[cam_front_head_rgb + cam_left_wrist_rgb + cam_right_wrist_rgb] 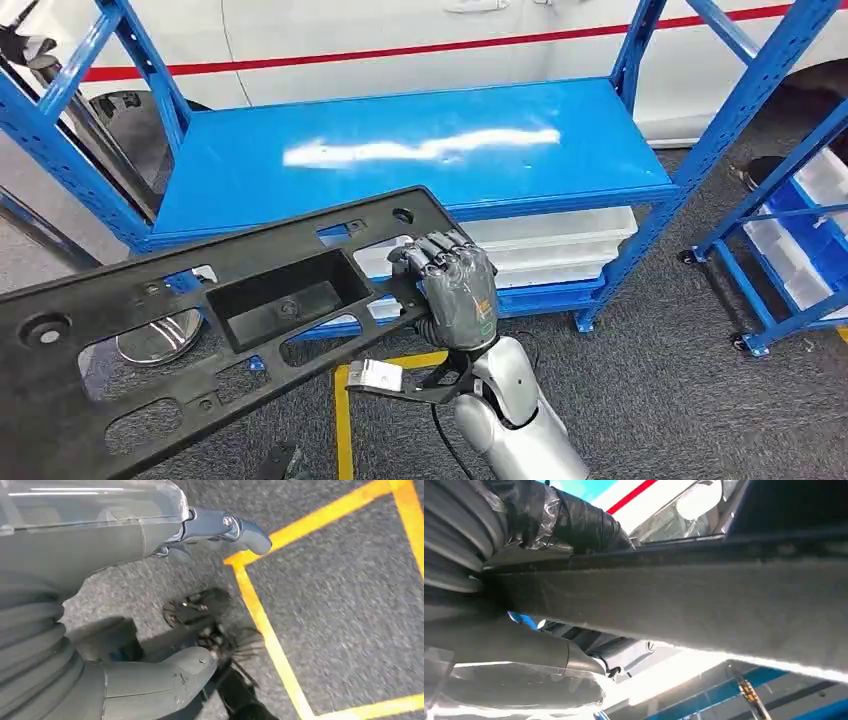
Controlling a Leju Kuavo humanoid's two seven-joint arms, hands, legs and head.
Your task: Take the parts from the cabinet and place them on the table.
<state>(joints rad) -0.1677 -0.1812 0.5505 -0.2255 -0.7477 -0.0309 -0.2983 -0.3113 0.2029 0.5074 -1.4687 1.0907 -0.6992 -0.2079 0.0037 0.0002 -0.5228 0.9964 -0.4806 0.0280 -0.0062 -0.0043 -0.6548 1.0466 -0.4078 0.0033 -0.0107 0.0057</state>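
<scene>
My right hand (455,290) gripped the edge of the long black plastic part (200,320), holding it tilted in front of the blue shelf (400,150). My left hand (150,680) hung over the grey floor (350,605), fingers apart, holding nothing.

Bright even light; white glare streak on blue shelf (400,150); wrist views motion-blurred.

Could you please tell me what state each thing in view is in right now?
black plastic panel: lifted, tilted, held at one edge.
right robot hand: gripping the panel's edge.
left robot hand: holding nothing, above the floor.
blue shelf: top level bare.
white bins: on the lower level.
</scene>
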